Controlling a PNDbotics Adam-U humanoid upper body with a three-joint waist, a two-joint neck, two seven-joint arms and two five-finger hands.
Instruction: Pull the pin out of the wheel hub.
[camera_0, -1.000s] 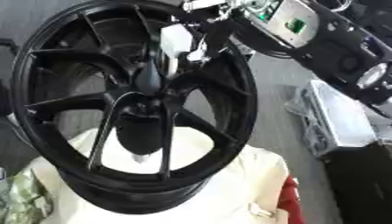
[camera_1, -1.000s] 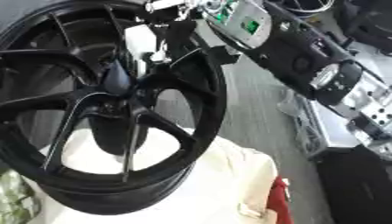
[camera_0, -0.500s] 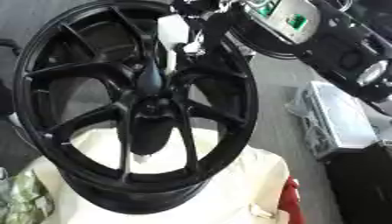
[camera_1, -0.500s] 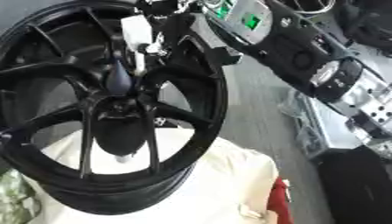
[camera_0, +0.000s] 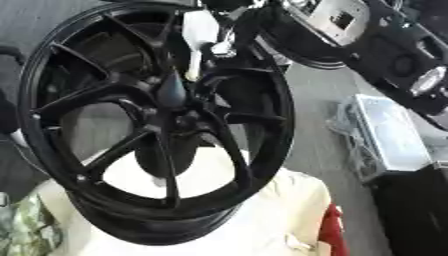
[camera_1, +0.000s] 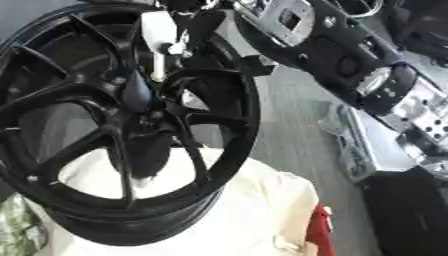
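Up top in left eye view, right hand (camera_0: 229, 30) comes in from upper right w/ fingers curled round a white pin (camera_0: 197, 37), held just above the hub centre (camera_0: 175, 97) of one black wheel (camera_0: 153, 125). Wheel stands tilted on cream cloth (camera_0: 280, 215). Risk, my guess: pin may jam or slip if pulled off-axis, and the wheel could rock on the soft cloth.

Right eye view: same grip on the pin, thin shaft pointing down at the hub. Count: 1 wheel, 1 pin, 1 hand visible; left hand not seen.
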